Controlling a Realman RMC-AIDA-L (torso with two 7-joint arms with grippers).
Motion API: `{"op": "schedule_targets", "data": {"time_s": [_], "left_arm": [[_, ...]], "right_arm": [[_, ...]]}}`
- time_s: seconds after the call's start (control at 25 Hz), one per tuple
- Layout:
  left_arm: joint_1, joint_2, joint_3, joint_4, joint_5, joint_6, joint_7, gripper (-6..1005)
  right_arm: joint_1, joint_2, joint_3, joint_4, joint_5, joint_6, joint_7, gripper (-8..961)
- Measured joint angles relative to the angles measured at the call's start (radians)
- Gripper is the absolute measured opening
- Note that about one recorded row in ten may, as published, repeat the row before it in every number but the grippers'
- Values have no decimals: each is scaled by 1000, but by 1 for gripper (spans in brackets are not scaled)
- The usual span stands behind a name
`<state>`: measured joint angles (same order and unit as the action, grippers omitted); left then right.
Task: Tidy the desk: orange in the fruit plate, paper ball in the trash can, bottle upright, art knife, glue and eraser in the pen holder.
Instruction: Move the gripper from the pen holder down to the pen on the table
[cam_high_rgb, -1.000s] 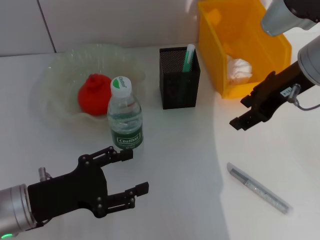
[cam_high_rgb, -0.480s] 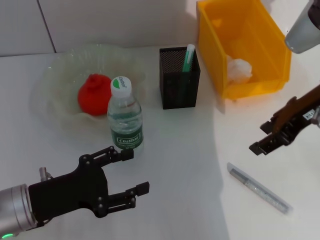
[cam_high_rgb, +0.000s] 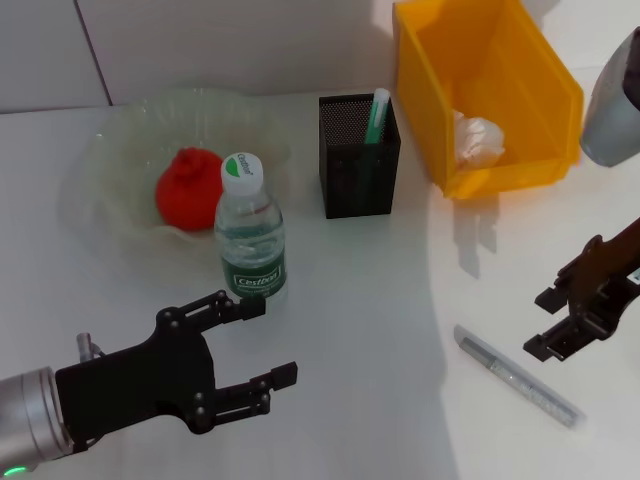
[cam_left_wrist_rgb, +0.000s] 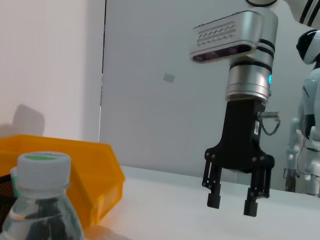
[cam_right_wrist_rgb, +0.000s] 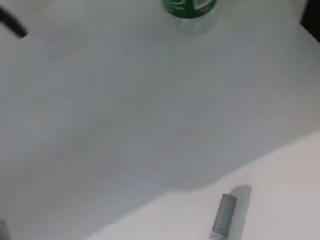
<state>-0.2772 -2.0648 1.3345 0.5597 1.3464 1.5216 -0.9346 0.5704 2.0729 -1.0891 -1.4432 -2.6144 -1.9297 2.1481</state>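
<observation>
White desk (cam_high_rgb: 380, 300), pale panelled wall (cam_high_rgb: 220, 45)

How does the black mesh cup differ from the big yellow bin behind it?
The square black metal-mesh cup is small, see-through and holds a green-tipped stick; the yellow plastic bin is far larger, solid-walled and holds a crumpled white paper wad. Both stand open-topped on the white desk.
</observation>
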Motion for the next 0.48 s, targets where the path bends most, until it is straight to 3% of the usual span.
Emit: {"op": "schedule_targets", "data": {"time_s": [0.2,0.48], "left_arm": [[3,-2,0,-1,-4,-1,9,787],[0,-6,-8,-23,-17,-4,14,786]], "right_arm": [[16,0,-40,-57,-9,-64,-385,633],[133,0,-159,-46,-51,-92,-718,633]]}}
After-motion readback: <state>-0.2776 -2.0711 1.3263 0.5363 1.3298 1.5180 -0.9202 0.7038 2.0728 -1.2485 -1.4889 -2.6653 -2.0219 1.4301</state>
